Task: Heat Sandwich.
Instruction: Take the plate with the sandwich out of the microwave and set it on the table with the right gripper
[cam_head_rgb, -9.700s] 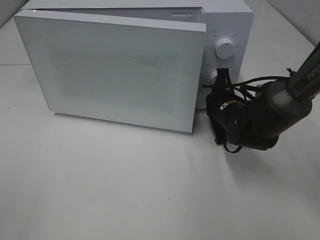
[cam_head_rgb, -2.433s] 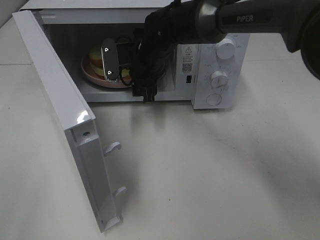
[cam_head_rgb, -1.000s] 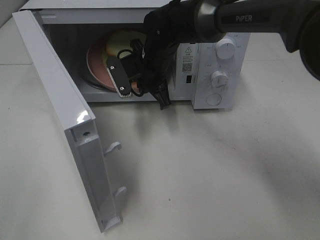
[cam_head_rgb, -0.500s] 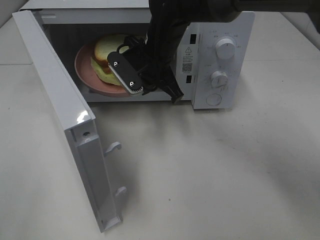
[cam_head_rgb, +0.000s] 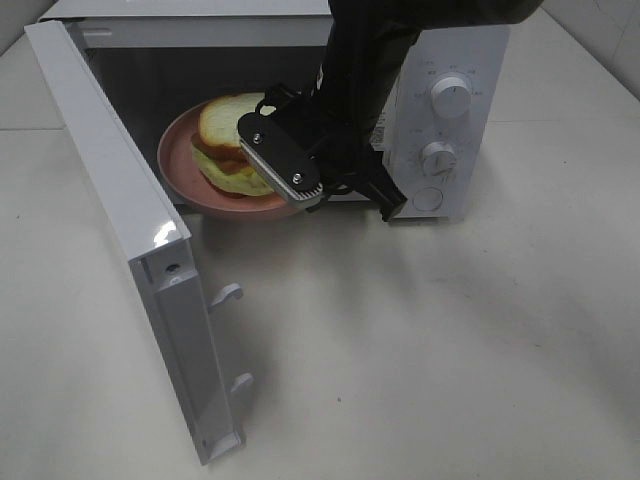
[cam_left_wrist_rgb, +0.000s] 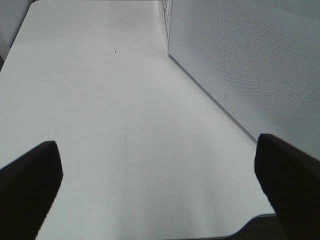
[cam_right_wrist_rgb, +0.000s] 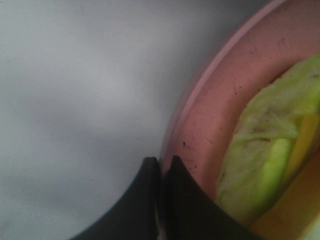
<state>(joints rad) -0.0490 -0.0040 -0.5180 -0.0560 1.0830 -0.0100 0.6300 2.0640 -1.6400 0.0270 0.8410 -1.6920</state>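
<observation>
Presently, the high camera showed the white box-shaped microwave oven (cam_head_rgb: 440, 110) standing at roughly 12 o'clock on the pale matte tabletop (cam_head_rgb: 420, 360), its white hinged door (cam_head_rgb: 140, 250) swung wide open toward 8 o'clock. The black right gripper (cam_head_rgb: 300, 185) reached in from the 1 o'clock side and sat at the mouth of the oven cavity. Its jaws were clenched on the rim of the round pink plate (cam_head_rgb: 180, 165); the right wrist view confirmed this, with the two dark fingertips (cam_right_wrist_rgb: 150, 200) pressed together over the plate's edge (cam_right_wrist_rgb: 200, 125).

The sandwich of white bread slices with tan crust and pale green leafy filling (cam_head_rgb: 228, 145) lay on that plate, covering most of it. Plate and sandwich sat at the front opening of the cavity, the plate's near edge jutting past the oven's front lip, and the plate looked slightly tilted. In the right wrist view the green filling (cam_right_wrist_rgb: 270, 150) sat just inside the plate rim.

Two round white control knobs (cam_head_rgb: 450, 97) were visible on the oven's panel, at 3 o'clock of the cavity.

The left gripper (cam_left_wrist_rgb: 160, 190) appeared only in its own wrist view, above bare tabletop (cam_left_wrist_rgb: 110, 110) beside the perforated outer face of the door (cam_left_wrist_rgb: 250, 60). Its two dark fingers (cam_left_wrist_rgb: 30, 185) stood far apart, released, with nothing between them.
</observation>
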